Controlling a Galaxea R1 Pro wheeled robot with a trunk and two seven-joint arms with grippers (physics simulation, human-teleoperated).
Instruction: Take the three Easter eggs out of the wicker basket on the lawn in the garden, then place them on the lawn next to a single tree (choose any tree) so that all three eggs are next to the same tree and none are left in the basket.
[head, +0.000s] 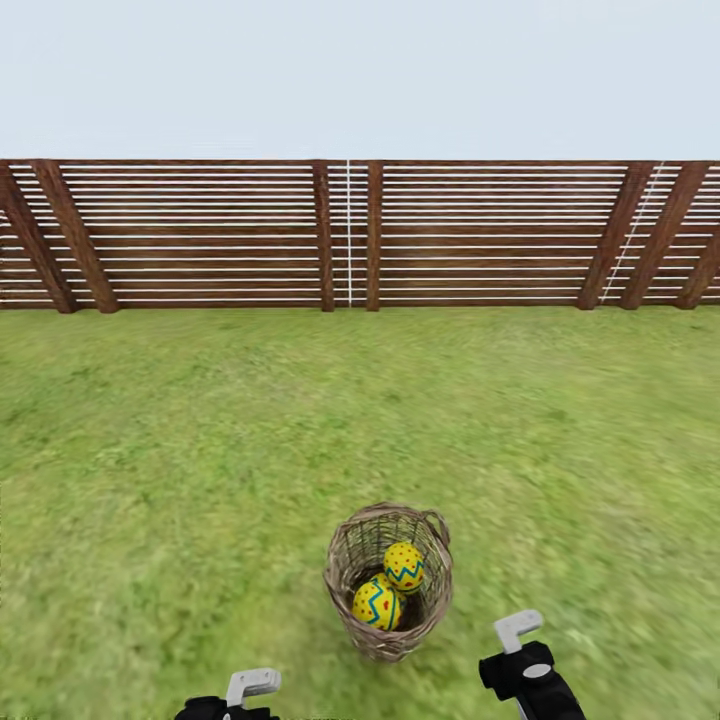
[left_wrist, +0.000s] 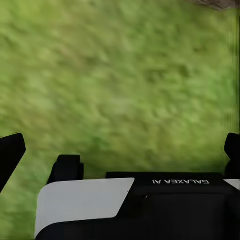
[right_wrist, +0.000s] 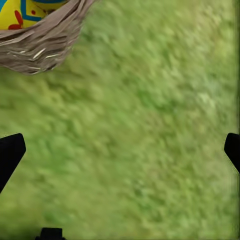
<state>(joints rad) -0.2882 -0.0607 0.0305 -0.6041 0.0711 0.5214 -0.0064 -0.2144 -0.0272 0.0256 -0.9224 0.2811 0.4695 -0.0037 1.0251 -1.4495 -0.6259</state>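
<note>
- At the bottom edge of the head view, the left gripper (head: 245, 690) is seen left of centre and the right gripper (head: 520, 640) right of centre; each shows there as a pale fingertip above a black body.
- In the left wrist view, the left gripper (left_wrist: 120, 150) is seen with its dark fingertips at opposite edges of the frame, spread wide, with only grass between them; nothing is held.
- In the right wrist view, the right gripper (right_wrist: 120, 150) is likewise spread wide over bare grass, and nothing is held.
- The wicker basket (head: 345, 560) is seen in the lower centre of the head view, standing on the lawn (head: 180, 450) between the two grippers and just beyond them, tilted slightly.
- Three Easter eggs are visible inside the basket: a lower egg (head: 376, 604), an upper egg (head: 404, 566) and a third partly hidden beneath them, touching each other.
- In the right wrist view, the basket's woven wall (right_wrist: 45, 42) is seen at the upper left corner, with an egg (right_wrist: 20, 12) inside.
- Across the upper middle of the head view, a brown horizontal-slat fence (head: 200, 235) is seen behind the grass, under a pale sky (head: 360, 70).
</note>
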